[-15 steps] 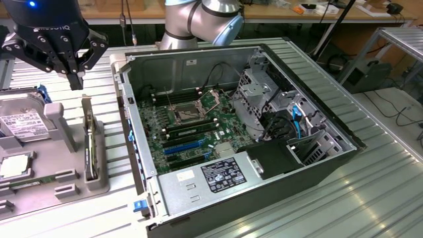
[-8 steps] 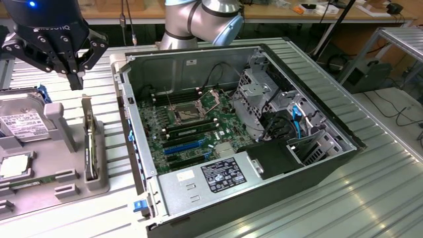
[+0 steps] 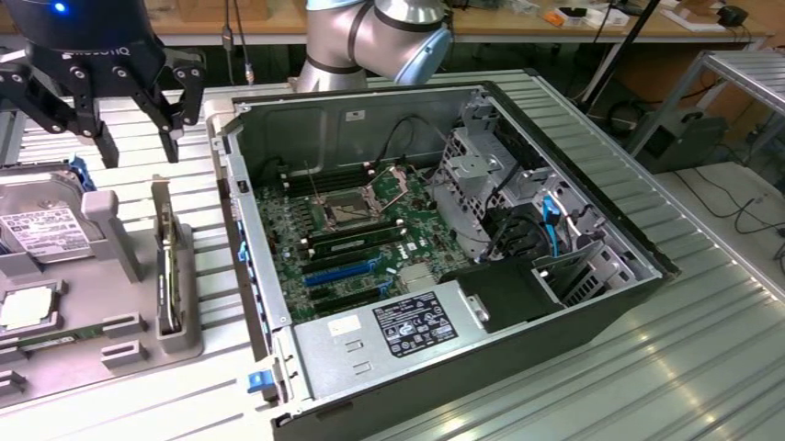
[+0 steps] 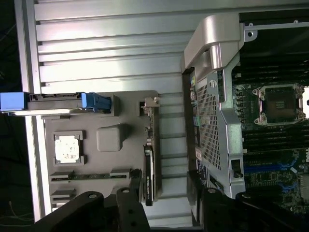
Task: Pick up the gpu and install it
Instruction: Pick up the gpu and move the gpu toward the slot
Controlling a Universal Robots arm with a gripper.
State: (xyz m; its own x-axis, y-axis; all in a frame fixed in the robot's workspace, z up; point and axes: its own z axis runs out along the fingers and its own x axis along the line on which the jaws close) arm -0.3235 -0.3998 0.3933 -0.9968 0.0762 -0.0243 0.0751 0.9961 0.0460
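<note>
The gpu (image 3: pixel 164 262) stands on its long edge in a slot of the grey parts holder (image 3: pixel 123 335), at the exterior view's left beside the open computer case (image 3: pixel 491 276). Its pale metal bracket (image 3: pixel 160 197) points away from the front. My black gripper (image 3: pixel 138 142) hangs open above the far end of the holder, clear of the card, with nothing between its fingers. In the wrist view the gpu (image 4: pixel 149 166) lies in line with the gap between my open gripper's (image 4: pixel 164 212) fingers. The motherboard (image 3: pixel 356 230) lies bare inside the case, with blue and black slots (image 3: pixel 337 271).
A grey hard drive (image 3: pixel 37 220) with a white label stands in the holder, with a processor (image 4: pixel 66 147) and a green memory stick (image 4: pixel 91 176) nearby. The case's drive cage (image 3: pixel 491 175) and cables rise at its far side. The ribbed metal table (image 3: pixel 687 349) extends to the exterior view's right.
</note>
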